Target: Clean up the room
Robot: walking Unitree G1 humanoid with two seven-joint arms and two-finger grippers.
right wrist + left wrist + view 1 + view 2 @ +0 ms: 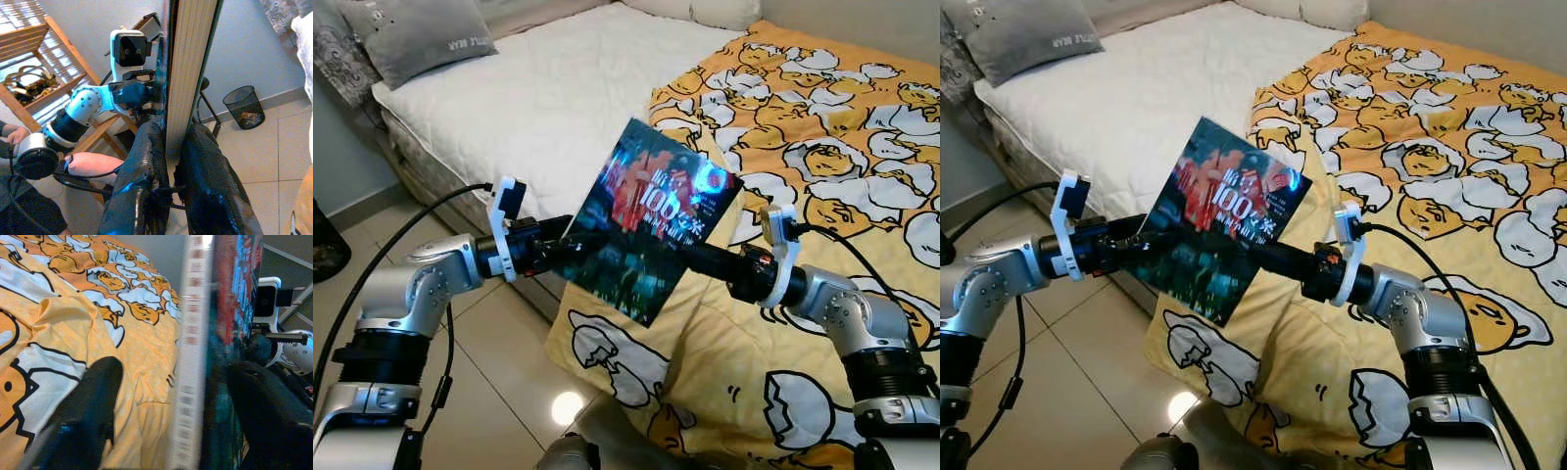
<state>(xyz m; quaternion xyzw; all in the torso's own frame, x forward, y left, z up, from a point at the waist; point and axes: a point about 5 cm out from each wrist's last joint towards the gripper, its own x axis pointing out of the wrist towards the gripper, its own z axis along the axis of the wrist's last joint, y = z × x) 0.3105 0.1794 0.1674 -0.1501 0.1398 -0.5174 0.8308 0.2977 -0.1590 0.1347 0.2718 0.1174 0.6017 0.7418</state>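
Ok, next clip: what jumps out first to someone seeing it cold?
A glossy dark book with a red and blue cover held up in the air between both arms, the left end effector open around one edge and the right end effector gripping the opposite edge. Behind it lies a yellow duvet printed with cartoon eggs over a white quilted mattress.

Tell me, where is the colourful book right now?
In the eye views the book is up in the air at the centre, held by the right gripper, with the left gripper open around its edge, above the bed's edge and the yellow duck blanket.
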